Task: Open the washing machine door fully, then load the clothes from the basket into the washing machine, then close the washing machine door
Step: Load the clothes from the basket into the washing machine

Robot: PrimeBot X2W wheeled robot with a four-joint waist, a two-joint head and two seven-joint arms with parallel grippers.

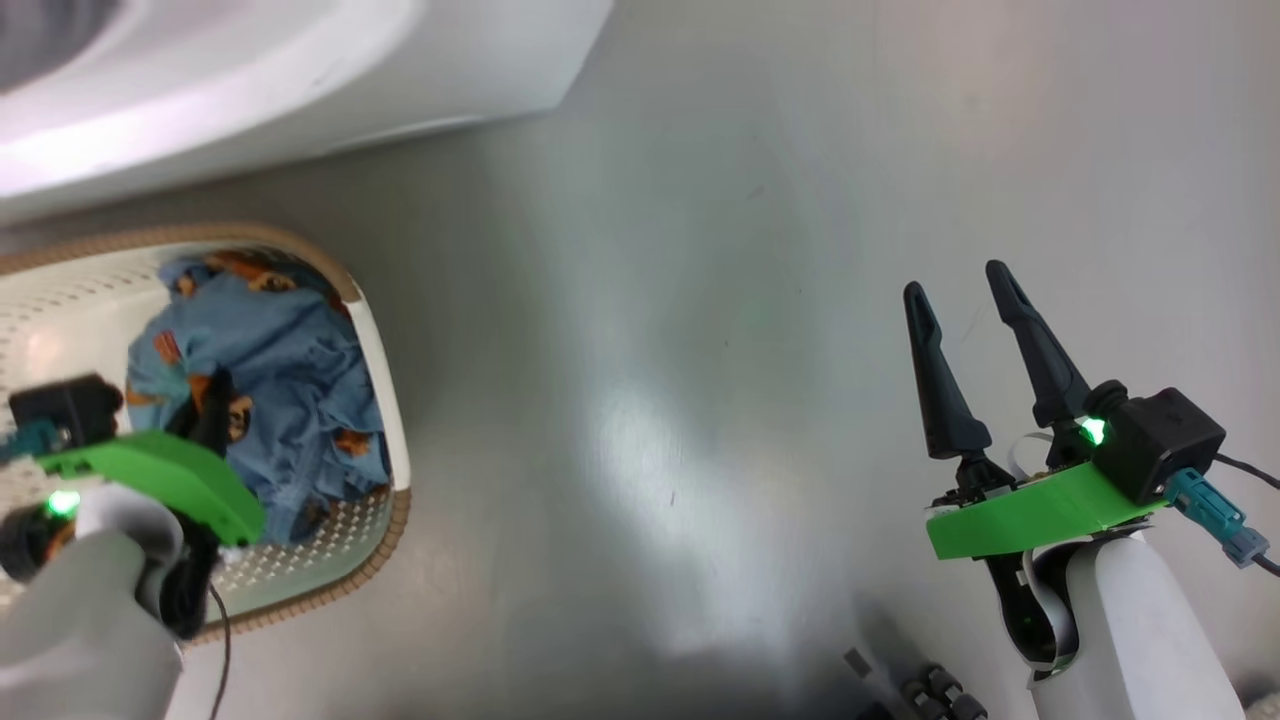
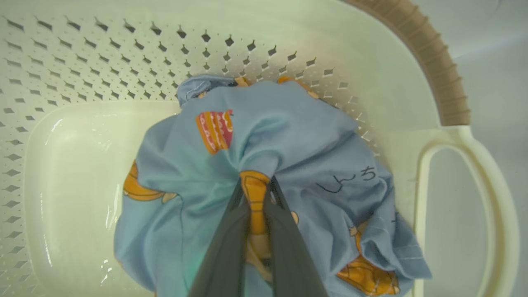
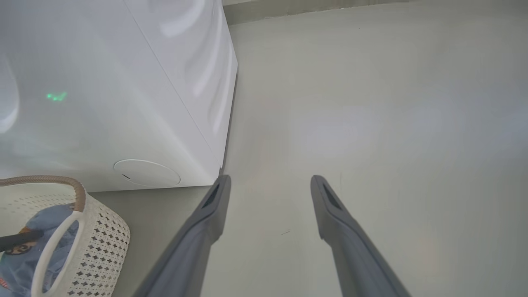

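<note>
The clothes (image 1: pixel 290 370), light blue fabric with orange prints, lie bundled in the cream perforated basket (image 1: pixel 385 350) at the lower left of the head view. My left gripper (image 1: pixel 215 395) reaches down into the basket. In the left wrist view the left gripper (image 2: pixel 255 181) is shut on a fold of the clothes (image 2: pixel 288 140), above the basket's floor (image 2: pixel 82 165). My right gripper (image 1: pixel 957 280) stands open over bare floor at the right, nothing between its fingers. The white washing machine (image 1: pixel 300 80) is at the top left; its door is out of view.
The right wrist view has the right gripper (image 3: pixel 268 181) above grey floor, beside the washing machine's corner (image 3: pixel 123 103) with its round flap (image 3: pixel 146 172). The basket (image 3: pixel 103 247) stands on the floor just in front of the machine. Grey floor stretches to the right.
</note>
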